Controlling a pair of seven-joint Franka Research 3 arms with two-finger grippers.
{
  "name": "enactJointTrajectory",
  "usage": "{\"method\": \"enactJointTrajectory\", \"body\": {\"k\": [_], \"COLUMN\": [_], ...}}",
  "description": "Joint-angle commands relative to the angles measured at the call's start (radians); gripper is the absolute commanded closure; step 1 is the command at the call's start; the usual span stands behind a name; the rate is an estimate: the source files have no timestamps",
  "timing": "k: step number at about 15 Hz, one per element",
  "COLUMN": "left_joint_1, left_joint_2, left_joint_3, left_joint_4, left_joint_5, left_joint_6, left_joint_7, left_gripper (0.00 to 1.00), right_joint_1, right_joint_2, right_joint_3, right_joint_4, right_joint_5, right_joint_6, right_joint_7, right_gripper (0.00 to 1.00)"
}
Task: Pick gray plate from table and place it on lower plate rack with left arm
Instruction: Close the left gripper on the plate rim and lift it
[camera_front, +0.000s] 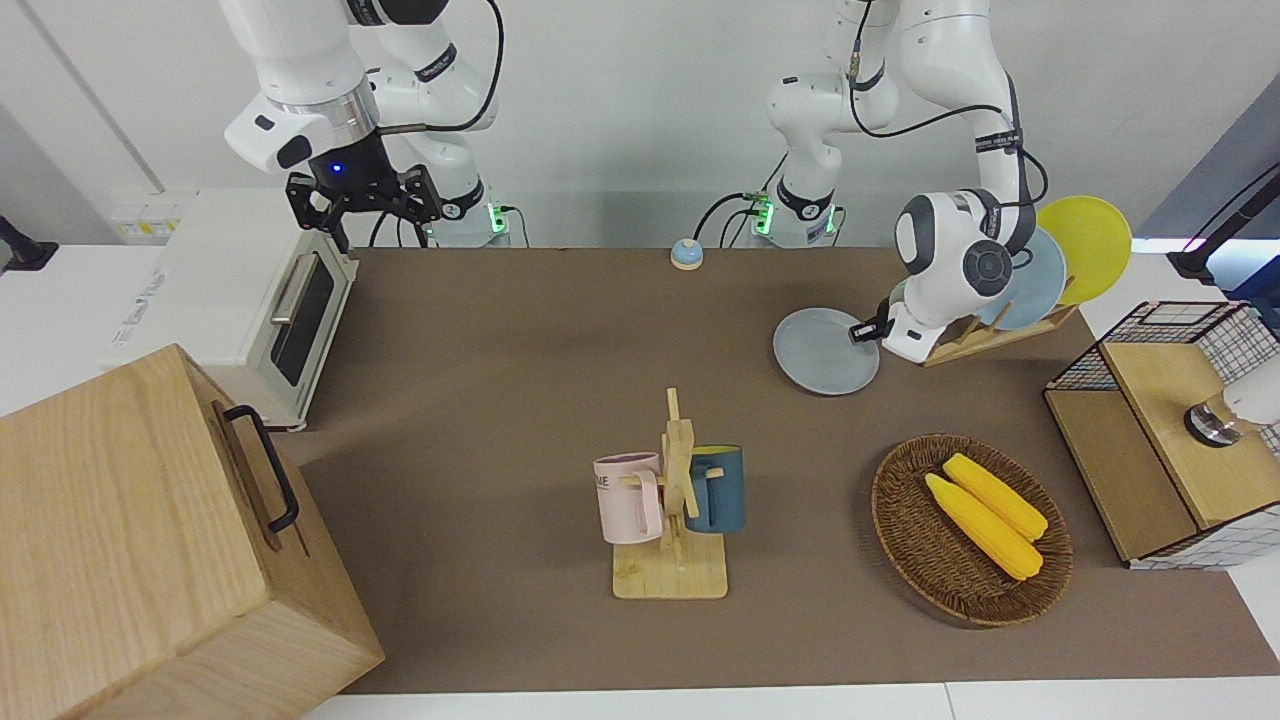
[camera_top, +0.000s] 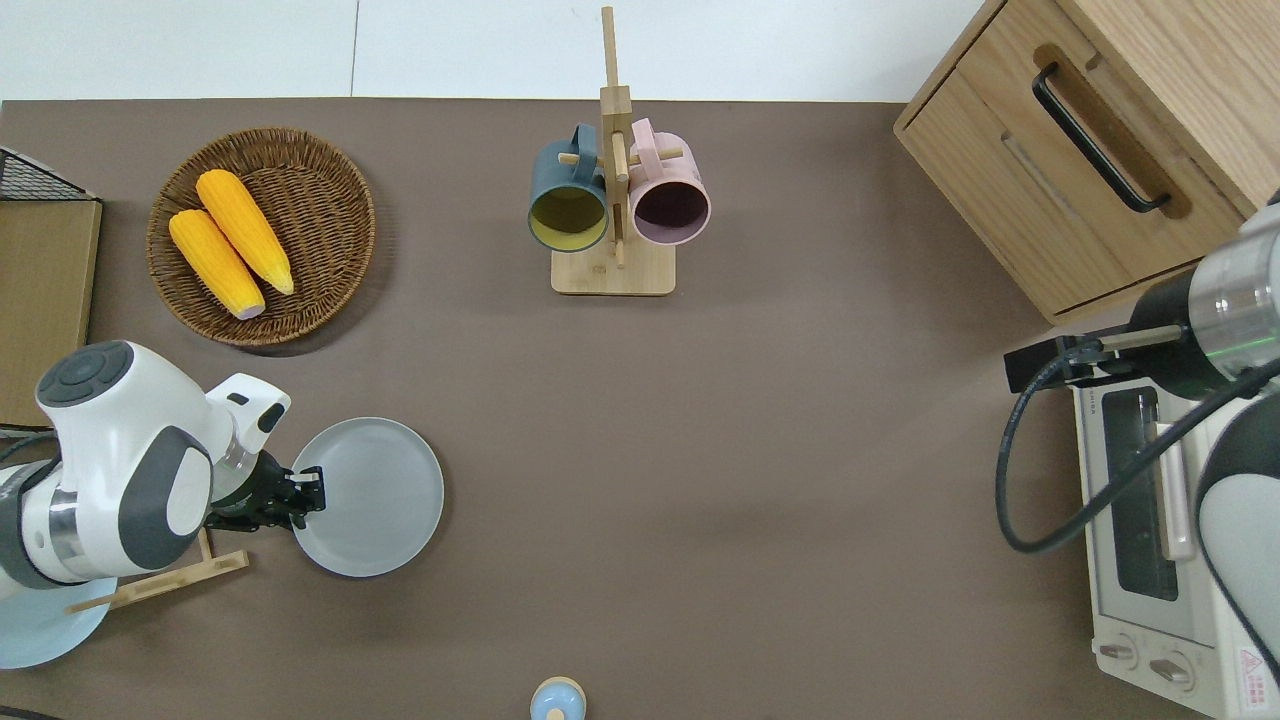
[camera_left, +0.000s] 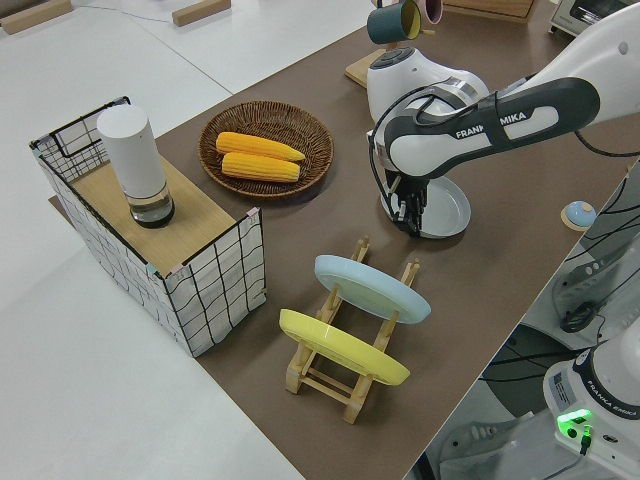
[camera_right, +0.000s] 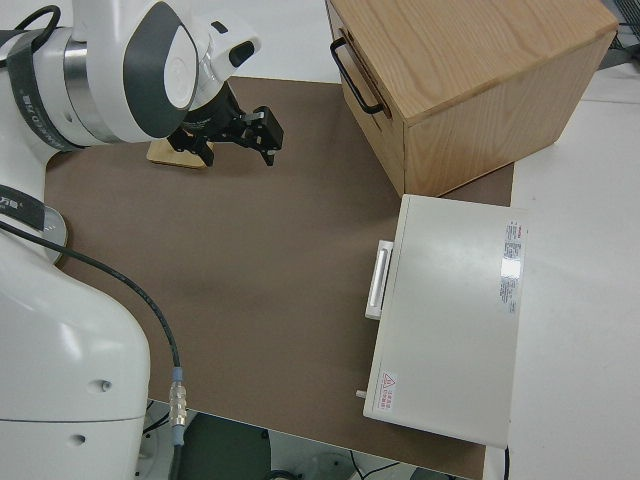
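Note:
The gray plate (camera_front: 822, 352) (camera_top: 375, 500) (camera_left: 450, 205) lies low on the table (camera_front: 520, 380), beside the lower plate rack (camera_front: 985, 335) (camera_top: 160, 585) (camera_left: 350, 380). My left gripper (camera_front: 862, 332) (camera_top: 308, 492) (camera_left: 408, 220) is shut on the plate's rim, on the side toward the rack. I cannot tell whether the plate is clear of the table. The rack holds a light blue plate (camera_front: 1040, 275) (camera_left: 370, 288) and a yellow plate (camera_front: 1092, 245) (camera_left: 340, 347). My right gripper (camera_front: 380, 238) is parked, open and empty.
A wicker basket (camera_front: 905, 540) with two corn cobs (camera_front: 985, 515) lies farther from the robots than the plate. A wooden mug stand (camera_front: 675, 520) with two mugs stands mid-table. A wire-and-wood shelf (camera_front: 1160, 430), a small bell (camera_front: 686, 254), a toaster oven (camera_front: 270, 310) and a wooden cabinet (camera_front: 150, 540) are also here.

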Motion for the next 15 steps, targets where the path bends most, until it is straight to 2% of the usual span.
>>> {"method": "enactJointTrajectory", "body": {"k": [1,6,9,11,15], "left_joint_1": [-0.003,-0.003,-0.008,-0.009,-0.009], "left_joint_2": [0.003,-0.003,-0.003,-0.004,-0.006], "left_joint_3": [0.034,0.040,0.038,0.037,0.038], "left_joint_4": [0.103,0.235,0.293,0.306,0.341], "left_joint_5": [0.046,0.135,0.201,0.248,0.253], "left_joint_6": [-0.113,-0.303,-0.386,-0.402,-0.463], "left_joint_7": [-0.017,-0.020,-0.070,-0.080,-0.078], "left_gripper": [1.00,1.00,1.00,1.00,1.00], "right_joint_1": [-0.019,-0.019,-0.019,-0.019,-0.019], "right_joint_2": [-0.003,-0.003,-0.001,-0.003,-0.003], "right_joint_3": [0.017,0.017,0.017,0.017,0.017], "right_joint_4": [0.009,0.009,0.009,0.009,0.009], "right_joint_5": [-0.001,-0.001,-0.001,-0.001,-0.001], "right_joint_6": [-0.014,-0.014,-0.014,-0.014,-0.014], "right_joint_7": [0.012,0.012,0.012,0.012,0.012], "right_gripper": [0.017,0.017,0.017,0.017,0.017]}}
